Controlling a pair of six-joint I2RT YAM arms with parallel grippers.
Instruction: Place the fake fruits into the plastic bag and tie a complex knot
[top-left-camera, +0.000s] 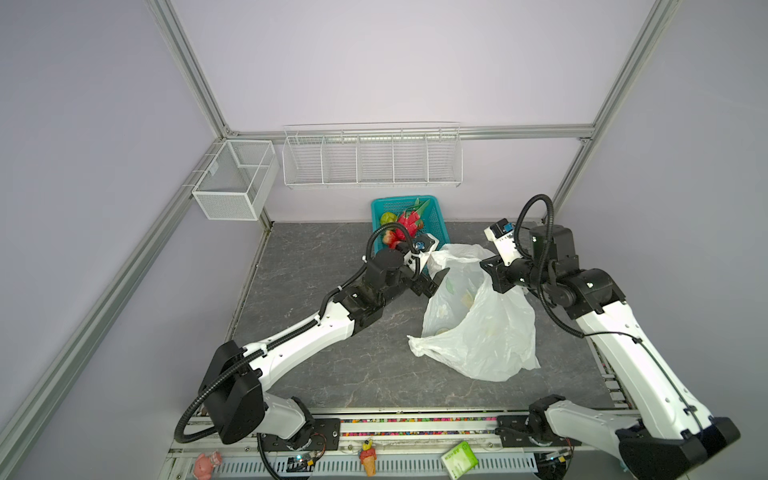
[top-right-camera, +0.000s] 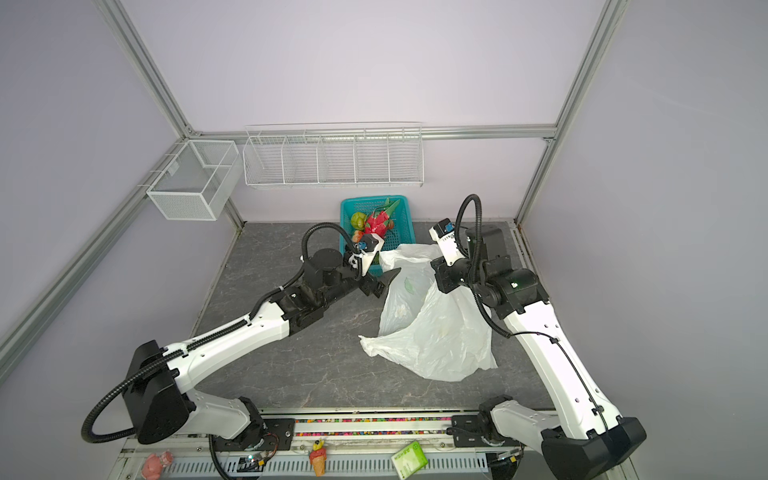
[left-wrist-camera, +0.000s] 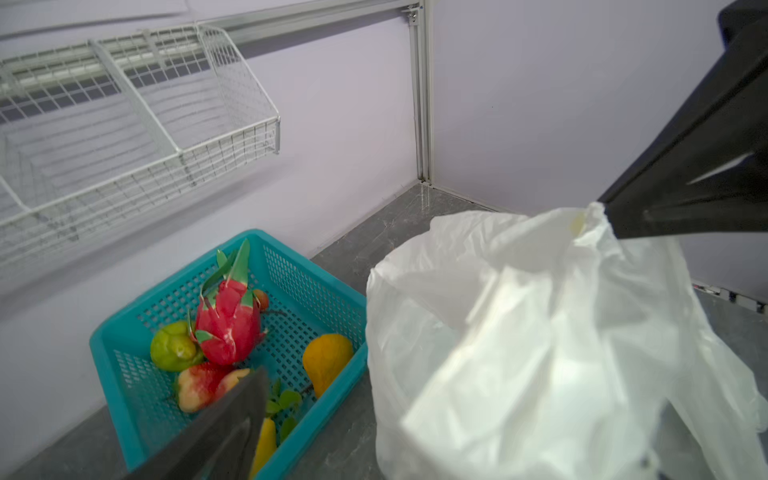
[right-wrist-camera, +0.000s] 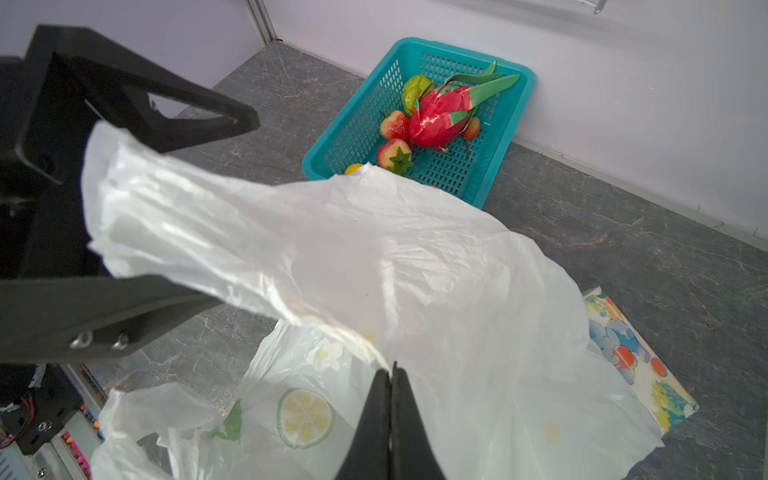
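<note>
The plastic bag (top-left-camera: 486, 336) (top-right-camera: 440, 340) lies crumpled on the dark table with its mouth lifted toward the back. My right gripper (right-wrist-camera: 392, 368) (top-left-camera: 488, 270) is shut on the bag's rim film. My left gripper (left-wrist-camera: 432, 289) (top-left-camera: 434, 282) (top-right-camera: 386, 280) stands open at the bag's opposite rim; a fold of the bag (right-wrist-camera: 415, 270) passes between its spread fingers. The fake fruits sit in the teal basket (left-wrist-camera: 112, 374) (right-wrist-camera: 357, 120): dragon fruit (left-wrist-camera: 226, 328) (right-wrist-camera: 440, 116), green fruit (left-wrist-camera: 174, 347), strawberries (left-wrist-camera: 199, 384) (right-wrist-camera: 395, 156), an orange one (left-wrist-camera: 326, 361), a yellow one (left-wrist-camera: 266, 440).
A white wire shelf (top-left-camera: 372, 158) hangs on the back wall and a mesh box (top-left-camera: 232, 178) on the left wall. A colourful printed packet (right-wrist-camera: 640, 361) lies partly under the bag. On the front rail stand an ice-cream cone figurine (top-left-camera: 368, 457), a pink figurine (top-left-camera: 205, 463) and a green packet (top-left-camera: 459, 459).
</note>
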